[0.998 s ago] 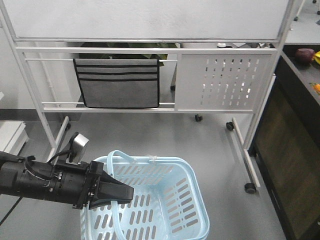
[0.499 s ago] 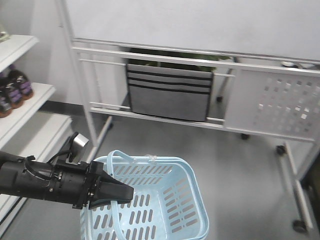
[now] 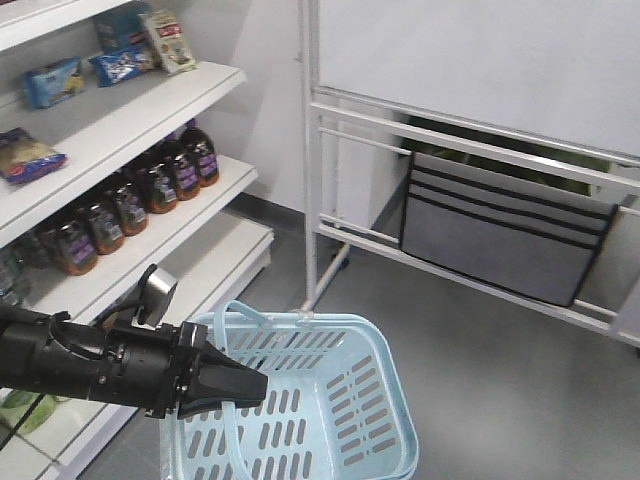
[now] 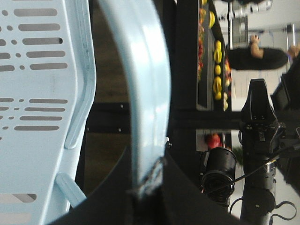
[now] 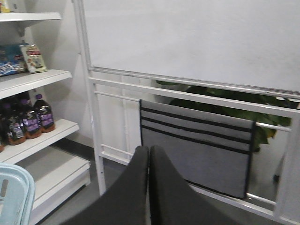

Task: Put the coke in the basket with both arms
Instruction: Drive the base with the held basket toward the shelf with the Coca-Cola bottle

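Note:
The light blue basket [image 3: 395, 400] hangs low in the front view, above the grey floor. My left gripper [image 3: 255, 385] reaches in from the left and is shut on one of the basket's loop handles. In the left wrist view that handle [image 4: 145, 93] runs up from between the black jaws of my left gripper [image 4: 147, 161]. My right gripper [image 5: 149, 149] is shut with nothing in it, fingers pressed together, pointing at a whiteboard stand. A corner of the basket [image 5: 14, 187] shows at that view's lower left. The coke is out of view.
White store shelves on the left carry dark bottles with purple labels [image 3: 150, 185] and snack packs [image 3: 120, 60]. A white-framed whiteboard stand [image 3: 480, 100] with a grey fabric pocket organiser [image 3: 500, 235] stands ahead on the right. Grey floor lies between them.
The whole view has swung left: the whiteboard stand slid to the right and the shelves came into view. My left gripper and the basket keep the same place in the frame.

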Robot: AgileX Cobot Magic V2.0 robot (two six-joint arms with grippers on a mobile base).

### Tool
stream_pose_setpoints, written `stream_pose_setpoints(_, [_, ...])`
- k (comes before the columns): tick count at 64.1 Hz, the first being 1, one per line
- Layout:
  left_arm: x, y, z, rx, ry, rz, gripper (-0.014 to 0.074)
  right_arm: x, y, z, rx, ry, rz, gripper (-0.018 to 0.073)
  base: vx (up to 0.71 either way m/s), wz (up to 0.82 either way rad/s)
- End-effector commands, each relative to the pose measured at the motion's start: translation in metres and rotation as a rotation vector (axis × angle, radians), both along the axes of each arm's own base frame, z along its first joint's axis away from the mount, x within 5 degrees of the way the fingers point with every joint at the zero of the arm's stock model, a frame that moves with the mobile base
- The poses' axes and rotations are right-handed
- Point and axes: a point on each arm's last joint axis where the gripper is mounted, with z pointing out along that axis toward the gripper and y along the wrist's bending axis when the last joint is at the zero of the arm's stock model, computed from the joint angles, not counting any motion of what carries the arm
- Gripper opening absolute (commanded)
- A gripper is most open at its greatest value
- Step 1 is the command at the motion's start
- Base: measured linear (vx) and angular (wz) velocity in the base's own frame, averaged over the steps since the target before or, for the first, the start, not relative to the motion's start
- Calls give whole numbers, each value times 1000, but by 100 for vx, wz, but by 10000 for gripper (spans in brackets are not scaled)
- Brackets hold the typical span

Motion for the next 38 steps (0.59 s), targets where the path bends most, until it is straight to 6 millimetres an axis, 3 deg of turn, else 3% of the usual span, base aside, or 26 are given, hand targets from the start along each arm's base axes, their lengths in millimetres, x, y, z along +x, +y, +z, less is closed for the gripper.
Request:
stream_pose_setpoints(1, [-1, -4, 26, -120, -55, -13, -6, -1, 1, 4, -16, -77, 7, -10, 16, 61])
stream_pose_setpoints(38, [-1, -4, 26, -120, -55, -13, -6, -1, 1, 4, -16, -77, 7, -10, 16, 64])
